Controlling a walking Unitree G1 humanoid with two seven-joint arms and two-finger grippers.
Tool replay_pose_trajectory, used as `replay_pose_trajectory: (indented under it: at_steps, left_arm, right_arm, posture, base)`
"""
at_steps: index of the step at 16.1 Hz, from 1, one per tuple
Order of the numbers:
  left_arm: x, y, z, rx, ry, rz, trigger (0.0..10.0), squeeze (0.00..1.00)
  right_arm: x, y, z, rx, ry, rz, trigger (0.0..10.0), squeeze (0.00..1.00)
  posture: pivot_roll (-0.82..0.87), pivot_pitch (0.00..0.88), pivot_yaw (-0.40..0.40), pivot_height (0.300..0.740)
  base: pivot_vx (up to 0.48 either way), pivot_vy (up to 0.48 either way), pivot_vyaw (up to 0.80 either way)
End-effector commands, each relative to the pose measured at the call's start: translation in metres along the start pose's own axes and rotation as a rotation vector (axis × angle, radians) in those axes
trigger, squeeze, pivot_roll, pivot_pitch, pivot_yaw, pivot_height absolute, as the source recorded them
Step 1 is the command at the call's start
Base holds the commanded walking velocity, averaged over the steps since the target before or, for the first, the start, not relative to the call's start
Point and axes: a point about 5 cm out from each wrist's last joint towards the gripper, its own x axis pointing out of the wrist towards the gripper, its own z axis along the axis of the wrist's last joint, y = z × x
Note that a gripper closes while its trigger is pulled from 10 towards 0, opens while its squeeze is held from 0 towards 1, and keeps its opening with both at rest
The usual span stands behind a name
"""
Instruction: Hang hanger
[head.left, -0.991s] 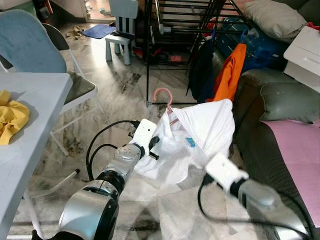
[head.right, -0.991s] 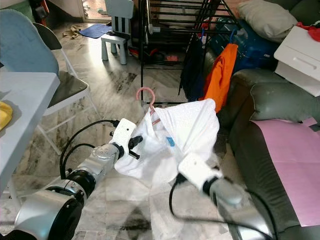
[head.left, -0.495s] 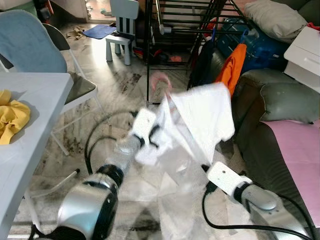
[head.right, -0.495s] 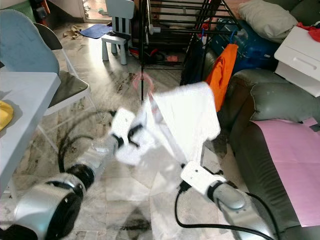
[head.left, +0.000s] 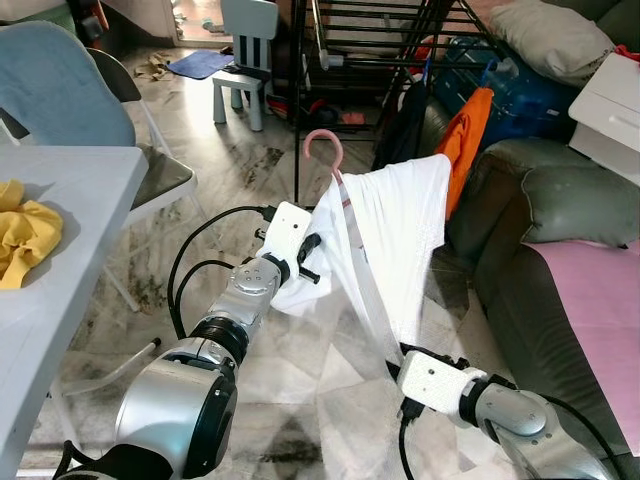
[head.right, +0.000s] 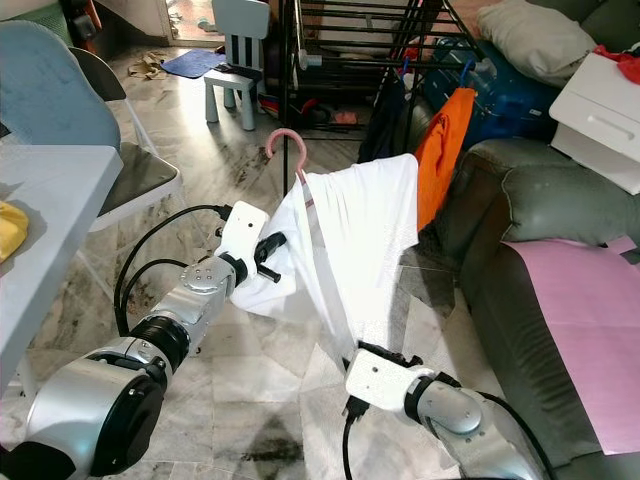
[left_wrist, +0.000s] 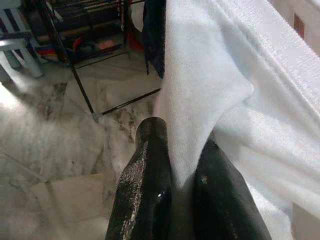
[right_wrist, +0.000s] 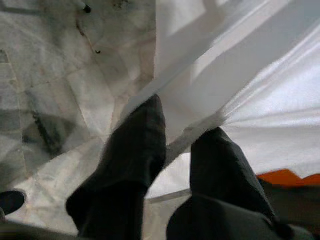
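A white shirt hangs on a pink hanger whose hook sticks up above it, in front of the black drying rack. My left gripper is shut on a fold of the shirt at its left side and holds it up. Low down, my right gripper is open at the shirt's bottom hem, which is pulled taut toward me. An orange garment and a dark one hang on the rack behind.
A grey table with a yellow cloth stands at the left, a blue-backed folding chair behind it. A grey sofa with a pink mat fills the right. A small pale chair stands at the back.
The hanger and shirt have risen and steadied nearer the rack. My right gripper has dropped lower and toward me, stretching the hem straight.
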Motion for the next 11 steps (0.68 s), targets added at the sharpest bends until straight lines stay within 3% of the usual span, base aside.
replay_pose_trajectory:
  at_steps: [1,2,3,5,6,8,9,11]
  left_arm:
    - [0.004,0.011,0.030,0.040,-0.108,0.031,0.0,0.00]
    - [0.003,0.013,0.030,0.036,-0.105,0.037,0.0,0.00]
    - [0.003,0.016,0.029,0.019,-0.097,0.056,0.0,0.00]
    - [0.003,0.016,0.026,-0.069,-0.086,0.070,0.0,0.00]
    - [0.004,0.010,0.026,-0.068,-0.100,0.045,0.0,0.00]
    - [0.004,0.008,0.024,-0.070,-0.096,0.047,0.0,0.00]
    - [0.004,0.009,0.024,-0.076,-0.098,0.054,0.0,0.00]
    - [0.004,0.011,0.025,-0.114,-0.102,0.081,0.0,0.00]
  right_arm:
    - [-0.005,0.005,-0.009,-0.024,0.052,0.042,10.0,1.00]
    - [-0.005,0.002,-0.010,-0.041,0.054,0.024,10.0,1.00]
    - [-0.003,-0.011,-0.009,-0.070,0.051,-0.074,10.0,1.00]
    - [0.001,-0.027,-0.010,-0.095,0.064,-0.201,10.0,1.00]
    - [0.003,-0.018,0.003,0.002,-0.043,-0.123,10.0,1.00]
    - [0.001,-0.004,0.001,-0.035,-0.015,-0.024,10.0,1.00]
    - [0.000,-0.005,-0.006,-0.059,0.022,-0.037,10.0,1.00]
    - [0.002,-0.013,-0.004,-0.042,-0.013,-0.121,10.0,1.00]
  posture:
    - [0.00,0.000,-0.043,0.740]
    - [0.00,0.000,-0.044,0.740]
    - [0.00,0.000,-0.046,0.740]
    - [0.00,0.000,-0.047,0.740]
    - [0.00,0.000,-0.050,0.740]
    - [0.00,0.000,-0.055,0.740]
    - [0.00,0.000,-0.058,0.740]
    - [0.00,0.000,-0.062,0.740]
  base:
    - [0.000,0.000,0.00]
    - [0.000,0.000,0.00]
    - [0.000,0.000,0.00]
    - [0.000,0.000,0.00]
    - [0.000,0.000,0.00]
    - [0.000,0.000,0.00]
    - [0.000,0.000,0.00]
    - [0.000,0.000,0.00]
